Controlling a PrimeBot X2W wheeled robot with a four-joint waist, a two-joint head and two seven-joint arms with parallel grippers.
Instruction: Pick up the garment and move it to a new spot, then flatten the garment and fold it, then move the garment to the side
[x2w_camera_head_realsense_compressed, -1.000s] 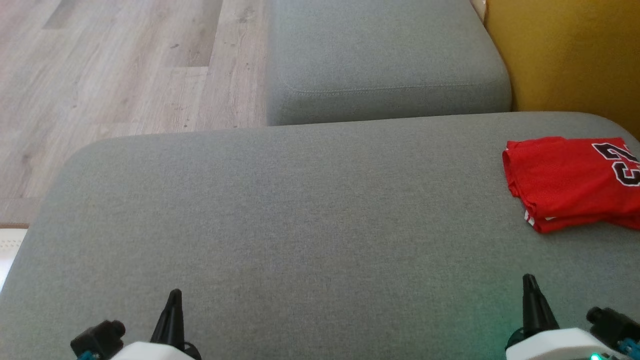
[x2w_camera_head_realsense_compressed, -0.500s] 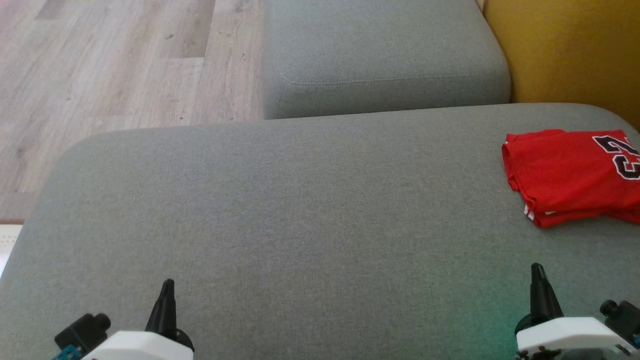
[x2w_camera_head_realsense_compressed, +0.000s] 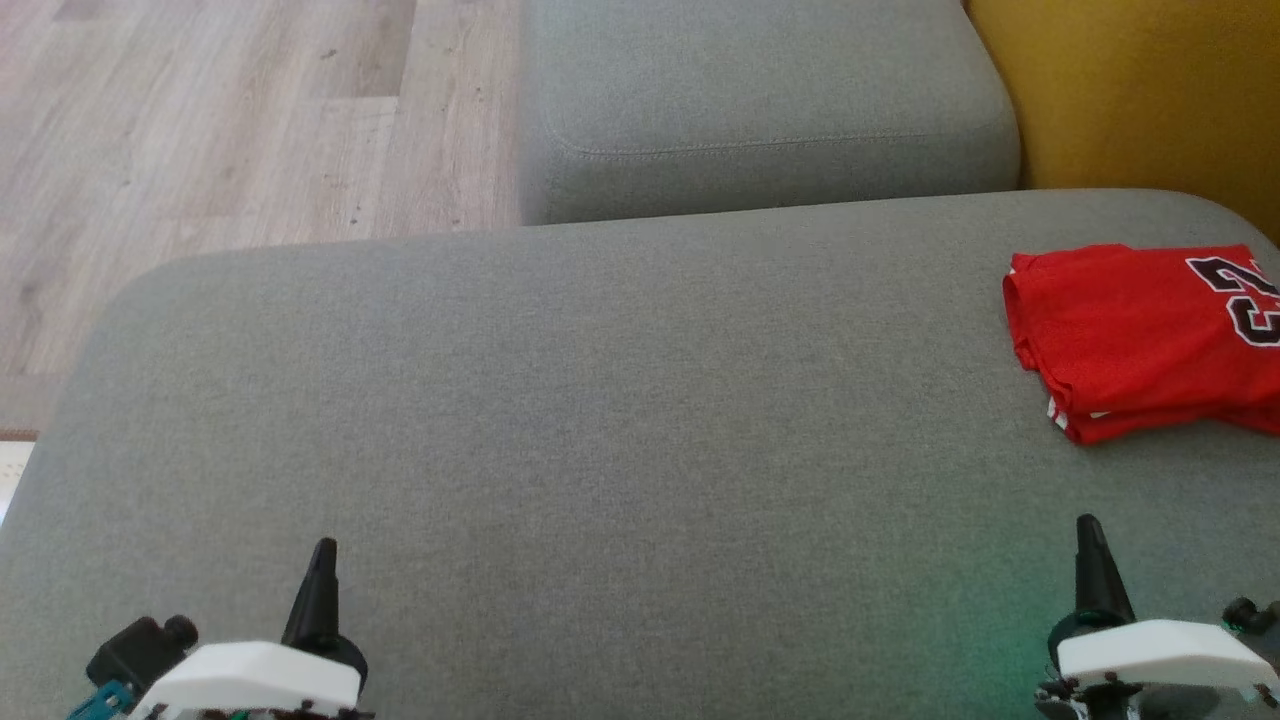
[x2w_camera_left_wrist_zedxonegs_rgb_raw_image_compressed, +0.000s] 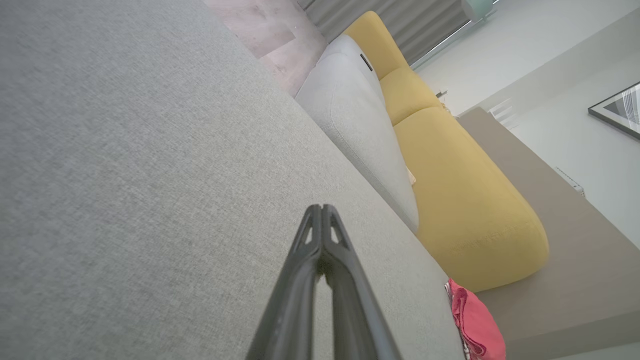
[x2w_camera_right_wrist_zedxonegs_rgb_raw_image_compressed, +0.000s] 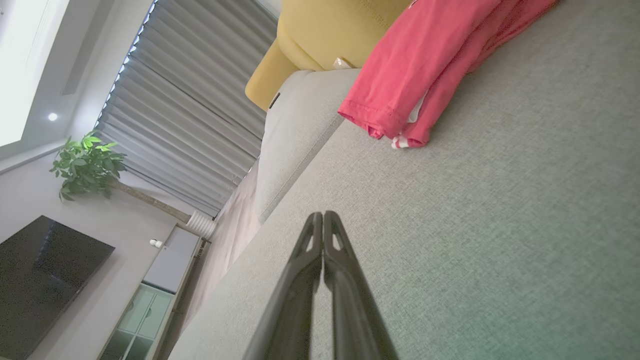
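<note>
With both pairs of fingers pressed tip to tip and holding nothing, the left gripper (x2w_camera_head_realsense_compressed: 322, 550) and right gripper (x2w_camera_head_realsense_compressed: 1088, 525) sit low over the near edge of the grey cushion (x2w_camera_head_realsense_compressed: 600, 450), well apart. Over the last second they've edged a touch outward in the head view, while the whole picture slid upward. That's the camera shifting, not the furniture. Out beyond the right gripper, the red garment (x2w_camera_head_realsense_compressed: 1130, 340) lies folded in a compact stack at the cushion's far right, near the yellow backrest (x2w_camera_head_realsense_compressed: 1130, 90), untouched since a second ago. My read: folded, set aside, arms parked, task essentially done.
</note>
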